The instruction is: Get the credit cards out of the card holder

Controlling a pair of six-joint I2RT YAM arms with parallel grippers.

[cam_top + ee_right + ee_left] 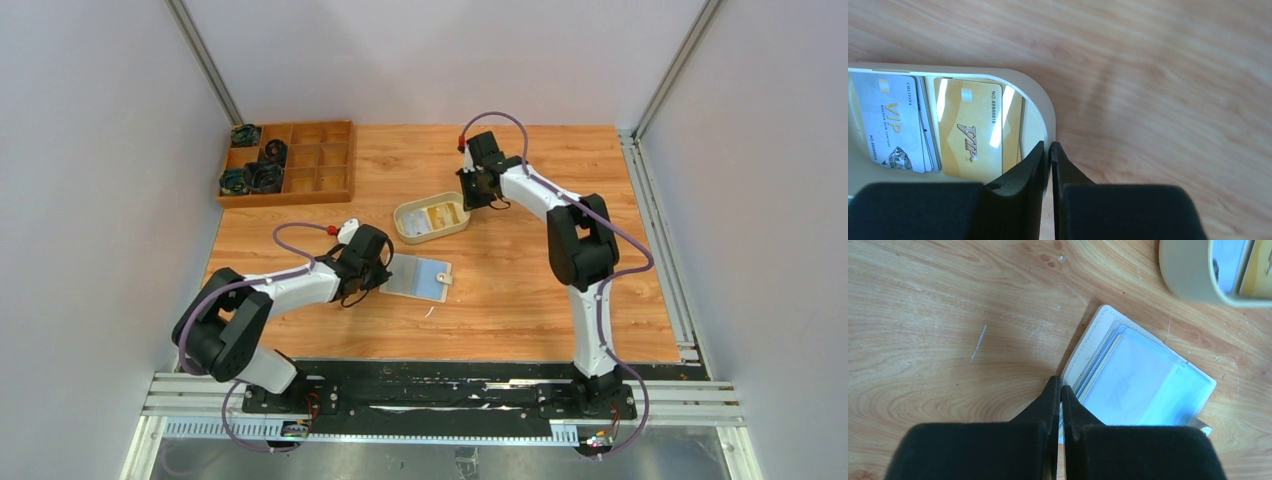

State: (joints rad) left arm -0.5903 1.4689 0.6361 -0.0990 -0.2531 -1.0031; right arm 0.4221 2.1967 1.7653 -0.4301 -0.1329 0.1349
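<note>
The card holder lies open on the table, pale-blue clear sleeves facing up. My left gripper is shut, its tips at the holder's left edge; I cannot tell whether they pinch the cover. Several credit cards lie in the beige oval tray: yellow cards and whitish-blue cards. My right gripper is closed on the tray's right rim, one finger inside and one outside.
A wooden compartment box with dark small parts stands at the back left. Grey walls and metal rails enclose the table. The tray's corner shows at the top right of the left wrist view.
</note>
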